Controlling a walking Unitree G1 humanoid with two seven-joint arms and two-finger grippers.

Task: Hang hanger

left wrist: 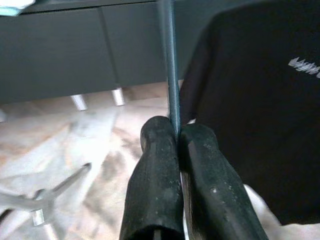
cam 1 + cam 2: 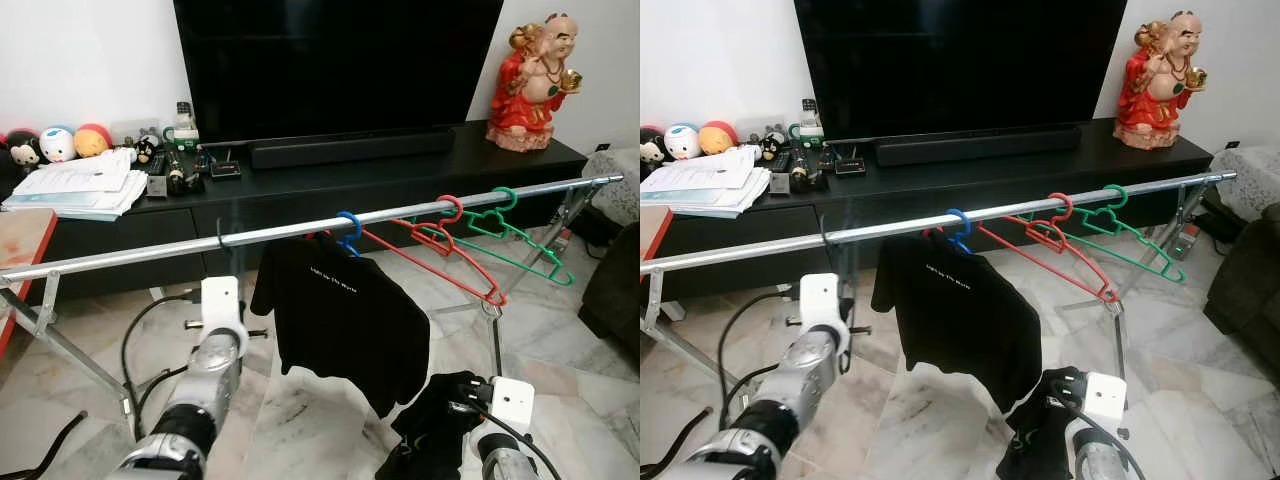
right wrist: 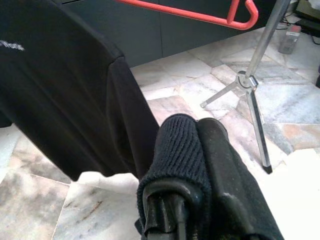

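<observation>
1. We see a metal rail (image 2: 250, 236) running across the room on folding legs (image 2: 60, 345) that stand on the marble floor (image 2: 300, 410).
2. On the rail we see a blue hanger (image 2: 348, 232) carrying a black T-shirt (image 2: 345, 320), then a red hanger (image 2: 440, 245) and a green hanger (image 2: 510, 232), both bare.
3. Behind it we see a black cabinet (image 2: 330, 185) bearing a television (image 2: 335, 65), a soundbar (image 2: 350, 148), a red figurine (image 2: 535, 80), a stack of papers (image 2: 75, 188), plush toys (image 2: 58, 143) and small clutter.
</observation>
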